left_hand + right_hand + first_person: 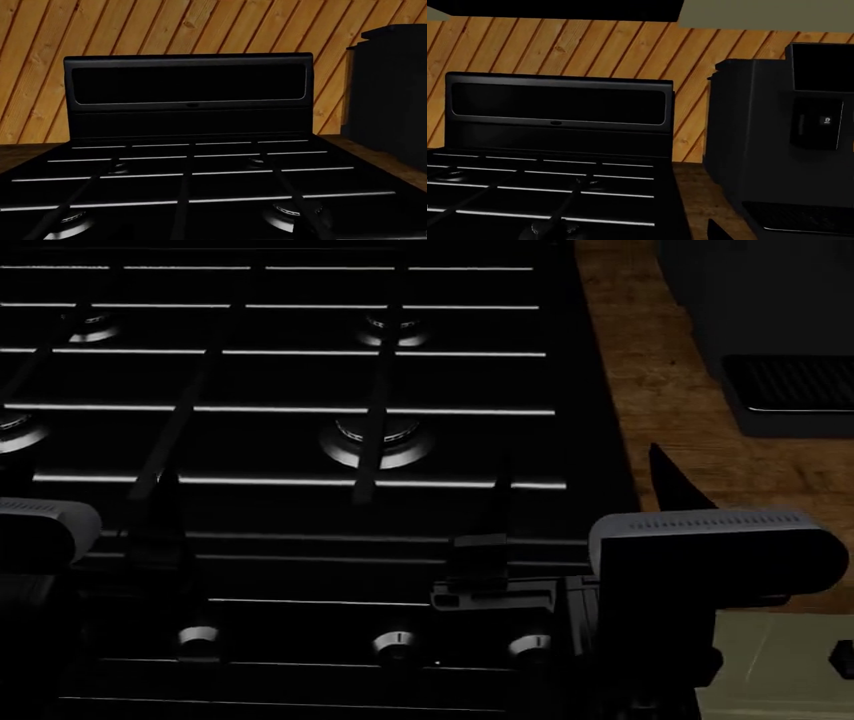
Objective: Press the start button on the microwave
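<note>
Facing black stove (294, 440) | coffee machine (780, 145) on wooden counter (667, 390) | both grippers' opening: cannot tell

Stove (294, 440) grates filled the space ahead, low and flat, open air above them. Raised back panel (189, 87) blocked the far end at the plank wall (153, 27). Dark machine (780, 145) stood on the wooden worktop (667, 390) just beside the stove's right edge, leaving only a narrow bare strip. Knobs (396, 643) lined the near edge.
</note>
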Controlling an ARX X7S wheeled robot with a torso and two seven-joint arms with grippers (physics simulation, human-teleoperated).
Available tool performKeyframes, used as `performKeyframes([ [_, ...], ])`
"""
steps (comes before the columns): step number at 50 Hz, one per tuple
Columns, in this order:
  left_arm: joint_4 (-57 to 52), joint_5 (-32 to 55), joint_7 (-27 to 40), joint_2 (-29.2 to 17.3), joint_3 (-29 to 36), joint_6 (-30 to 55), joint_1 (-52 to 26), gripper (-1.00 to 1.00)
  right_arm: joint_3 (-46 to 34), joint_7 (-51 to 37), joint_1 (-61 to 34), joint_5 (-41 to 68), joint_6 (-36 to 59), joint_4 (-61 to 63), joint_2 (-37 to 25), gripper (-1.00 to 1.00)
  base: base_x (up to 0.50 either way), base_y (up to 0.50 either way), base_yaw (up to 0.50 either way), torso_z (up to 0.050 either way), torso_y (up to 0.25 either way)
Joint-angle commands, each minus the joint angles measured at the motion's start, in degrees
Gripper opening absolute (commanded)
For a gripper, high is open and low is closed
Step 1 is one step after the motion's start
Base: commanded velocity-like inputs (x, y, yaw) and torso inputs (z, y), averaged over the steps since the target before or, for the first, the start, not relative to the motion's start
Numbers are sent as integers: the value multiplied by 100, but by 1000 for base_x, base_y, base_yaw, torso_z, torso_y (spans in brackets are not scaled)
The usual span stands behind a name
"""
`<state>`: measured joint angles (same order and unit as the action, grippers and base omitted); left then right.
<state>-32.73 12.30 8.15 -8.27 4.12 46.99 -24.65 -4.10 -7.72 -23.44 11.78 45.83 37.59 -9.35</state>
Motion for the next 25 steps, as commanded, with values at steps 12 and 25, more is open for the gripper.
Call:
performKeyframes([
  [12,-23,117,92,-46,46,39,-8,100,52,26,-37,261,-108,53,5,100,437,105,0,0,0],
  [25,-20,166,144,-69,111,38,14,100,52,49,34,397,-204,127,-17,100,492,-113,0,0,1],
])
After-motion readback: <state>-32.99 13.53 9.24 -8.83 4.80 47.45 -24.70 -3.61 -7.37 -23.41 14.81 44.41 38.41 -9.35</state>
